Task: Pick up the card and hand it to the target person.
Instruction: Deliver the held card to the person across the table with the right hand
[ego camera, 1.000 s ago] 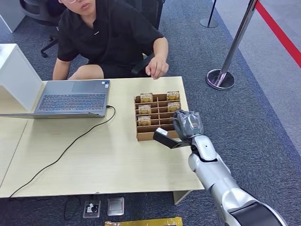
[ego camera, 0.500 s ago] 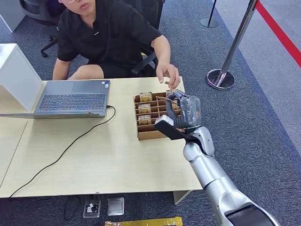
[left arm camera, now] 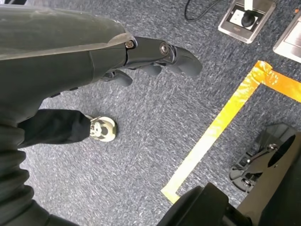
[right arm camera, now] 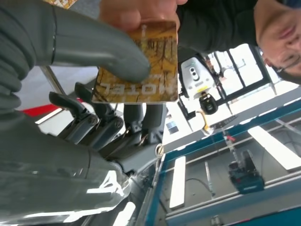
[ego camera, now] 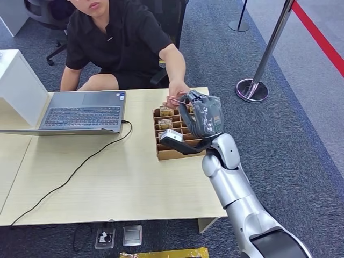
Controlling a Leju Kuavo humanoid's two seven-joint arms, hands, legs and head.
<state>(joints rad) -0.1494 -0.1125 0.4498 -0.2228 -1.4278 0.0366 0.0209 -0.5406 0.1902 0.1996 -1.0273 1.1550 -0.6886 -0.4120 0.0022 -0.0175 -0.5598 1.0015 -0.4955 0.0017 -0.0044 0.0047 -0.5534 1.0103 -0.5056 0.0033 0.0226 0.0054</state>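
Head view: right hand (ego camera: pixel 201 115) raised over tray (ego camera: pixel 162 154), pinching card (right arm camera: pixel 142 66) w/ person's fingers (right arm camera: pixel 135 12) on it.

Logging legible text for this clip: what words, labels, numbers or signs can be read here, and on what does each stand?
"HOTEL": on the brown-and-gold plastic card, shown upside down in the right wrist view, pinched by the robot's right hand and touched by the person's hand.
Cards in the brown cardboard divider box: print too small to read.
Silver laptop keys and sticker: too small to read.

Brown-gold "HOTEL" card (right arm camera: pixel 142 66) pinched between robot thumb and person's fingers.
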